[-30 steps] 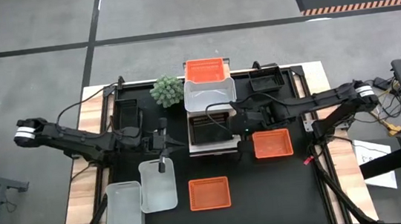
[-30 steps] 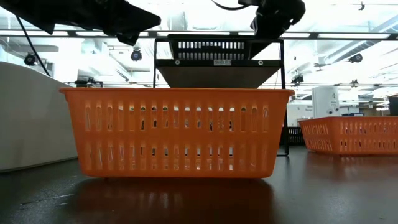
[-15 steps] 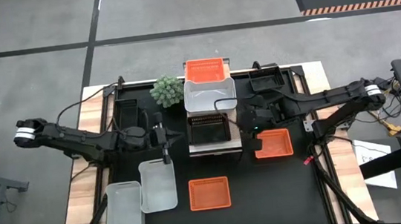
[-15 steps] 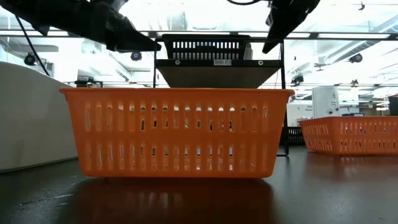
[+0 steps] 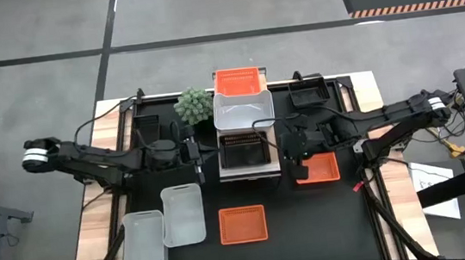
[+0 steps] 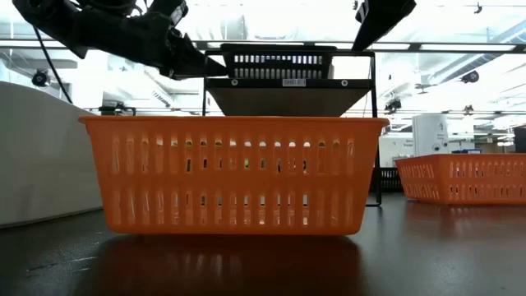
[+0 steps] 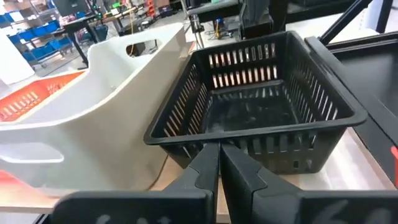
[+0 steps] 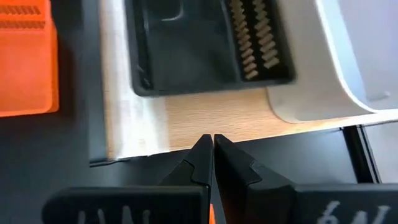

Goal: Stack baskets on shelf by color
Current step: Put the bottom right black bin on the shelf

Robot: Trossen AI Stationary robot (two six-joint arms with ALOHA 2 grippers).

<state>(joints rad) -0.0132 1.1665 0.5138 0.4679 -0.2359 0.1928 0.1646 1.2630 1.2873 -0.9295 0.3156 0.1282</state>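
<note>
On the shelf (image 5: 251, 172) a red-orange basket (image 5: 238, 81) sits at the far end. A white basket (image 5: 243, 109) is in the middle and a black basket (image 5: 244, 149) at the near end. My left gripper (image 5: 201, 151) is shut and points level at the black basket's left wall (image 7: 261, 146). My right gripper (image 5: 294, 153) is shut and hangs above the table beside the shelf's right edge (image 8: 211, 118), holding nothing. More baskets lie on the table: an orange one (image 5: 242, 224) at the near middle and an orange one (image 5: 318, 168) by my right gripper. My left gripper's shut fingertips (image 7: 219, 154) stand at the foot of the black basket's left wall (image 7: 249, 149), coming level from the table's left. I cannot tell whether they touch it. The basket sits flat on the shelf.
Two white baskets (image 5: 182, 213) (image 5: 143, 241) lie at the near left. Black baskets (image 5: 147, 130) (image 5: 309, 96) sit at the far left and far right. A spiky green plant (image 5: 194, 104) stands by the shelf's far left. The low view is filled by the near orange basket (image 6: 234, 173).
My left gripper has gone from above the near-left white basket toward the far side and the shelf, and has turned level at the black basket. My right gripper has drawn back from over the black basket toward the table's right. The black basket stays on the shelf.
</note>
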